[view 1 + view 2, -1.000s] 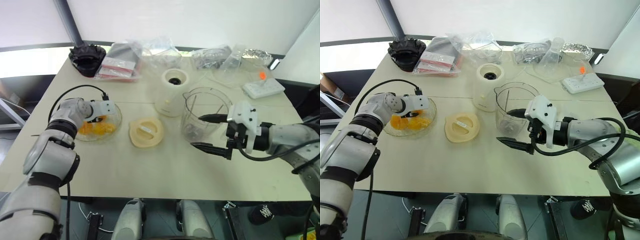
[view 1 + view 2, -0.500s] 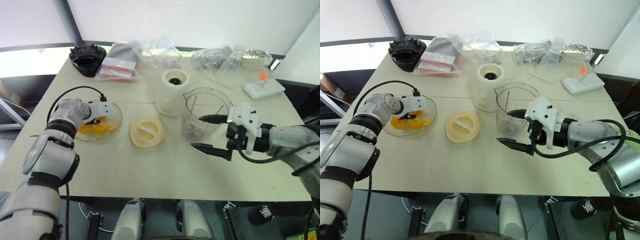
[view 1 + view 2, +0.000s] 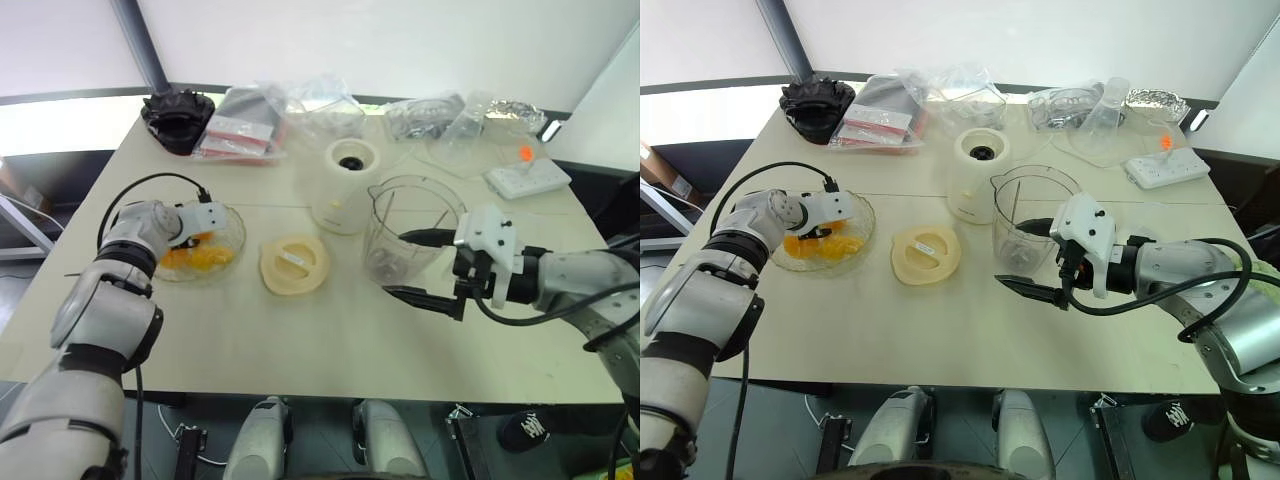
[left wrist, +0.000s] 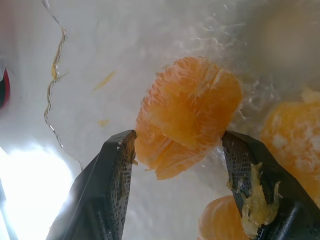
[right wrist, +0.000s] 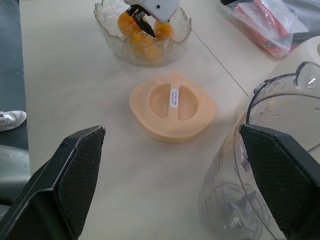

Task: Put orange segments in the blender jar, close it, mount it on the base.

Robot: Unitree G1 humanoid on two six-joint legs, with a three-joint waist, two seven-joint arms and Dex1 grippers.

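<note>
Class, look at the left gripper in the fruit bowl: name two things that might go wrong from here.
1. The left gripper brackets a soft orange segment; pulp already clings to a finger, so squeezing may crush it or let it slip.
2. The jar stands past the lid, so a segment might drop on the way.

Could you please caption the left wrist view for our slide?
Left gripper fingers flank an orange segment inside the clear bowl.

silver-grey arms, black textured fingers [image 4: 117, 190]
</note>
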